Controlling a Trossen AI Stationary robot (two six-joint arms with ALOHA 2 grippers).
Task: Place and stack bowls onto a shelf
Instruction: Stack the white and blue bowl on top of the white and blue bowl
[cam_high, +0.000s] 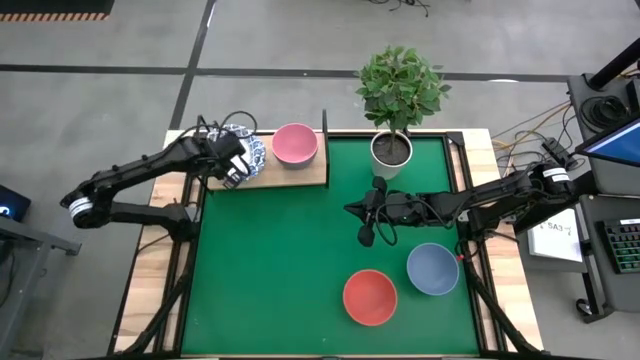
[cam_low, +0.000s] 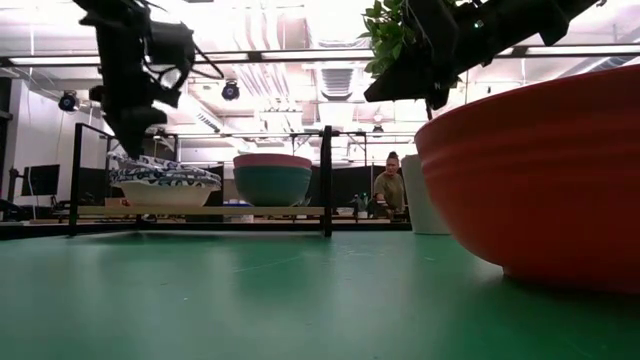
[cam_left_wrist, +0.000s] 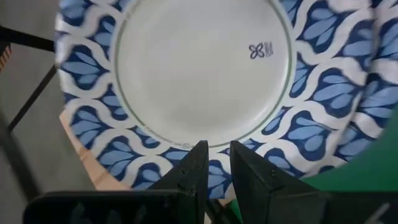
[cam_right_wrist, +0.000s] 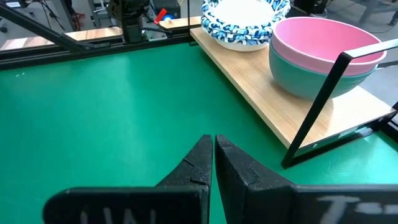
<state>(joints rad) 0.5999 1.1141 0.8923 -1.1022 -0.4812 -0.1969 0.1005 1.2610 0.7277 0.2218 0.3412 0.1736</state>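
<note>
A stack of white bowls with blue patterned rims (cam_high: 248, 148) stands on the left part of the wooden shelf (cam_high: 290, 178); its top bowl (cam_low: 165, 172) sits slightly tilted. Beside it a pink bowl (cam_high: 295, 143) is nested in a green bowl (cam_low: 272, 187). My left gripper (cam_high: 232, 165) hangs over the near rim of the patterned stack, pointing down, with only a narrow gap between its fingers (cam_left_wrist: 198, 165) and nothing in that gap. My right gripper (cam_high: 365, 218) hovers shut above the green mat, right of the shelf. The red bowl (cam_high: 370, 297) and the grey-blue bowl (cam_high: 432, 268) rest on the mat. My left gripper stands just over the near rim (cam_left_wrist: 186, 152) of the top patterned bowl, coming from above. I cannot tell whether its fingertips touch the rim.
A white pot with a leafy plant (cam_high: 391, 150) stands at the mat's far edge, close to my right arm. Thin black uprights (cam_right_wrist: 317, 106) rise at the shelf's ends. Bare mat (cam_high: 280, 270) lies in front of the shelf. A person (cam_low: 390, 185) sits in the room behind.
</note>
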